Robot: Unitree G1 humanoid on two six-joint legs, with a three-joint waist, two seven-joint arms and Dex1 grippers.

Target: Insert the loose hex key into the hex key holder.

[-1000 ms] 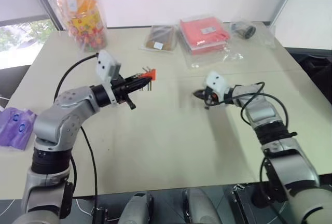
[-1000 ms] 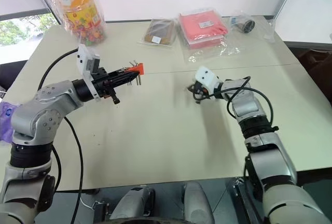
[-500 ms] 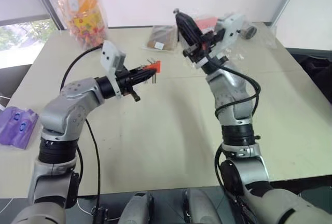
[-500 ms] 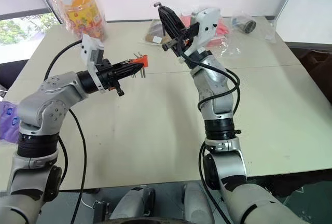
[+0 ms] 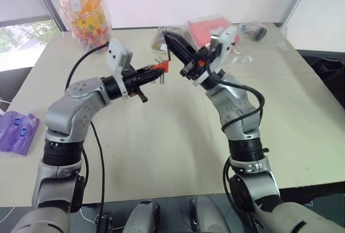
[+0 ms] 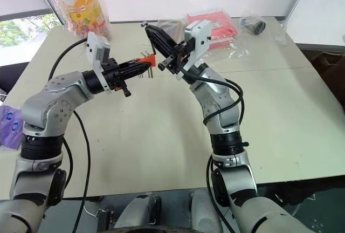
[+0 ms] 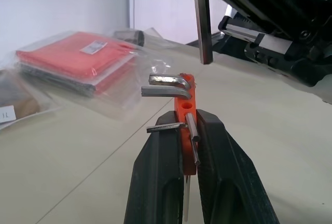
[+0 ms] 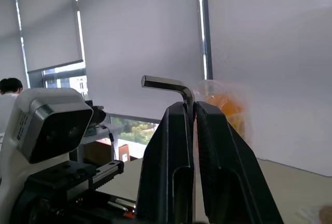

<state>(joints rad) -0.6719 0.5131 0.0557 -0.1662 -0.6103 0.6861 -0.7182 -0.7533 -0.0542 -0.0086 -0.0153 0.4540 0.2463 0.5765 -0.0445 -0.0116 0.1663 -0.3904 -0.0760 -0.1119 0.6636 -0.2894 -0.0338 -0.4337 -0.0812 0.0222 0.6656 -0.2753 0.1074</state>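
A: Why are both arms raised over the table (image 5: 161, 152)?

B: Judging by the pose, to line things up. The left gripper (image 7: 188, 130) has its fingers clenched on the hex key holder (image 7: 186, 111), prongs out, level. The right gripper (image 8: 193, 111) grasps the loose hex key (image 8: 165, 84) at its bend; one end hangs just beside the holder, not yet in.

A: And the room?

B: A pale table carrying a red packet (image 5: 211, 31) and a snack bag (image 5: 85, 12); window blinds (image 8: 129, 27) behind.

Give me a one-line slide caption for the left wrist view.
Left gripper clamps the orange-red hex key holder while the loose hex key hangs above it.
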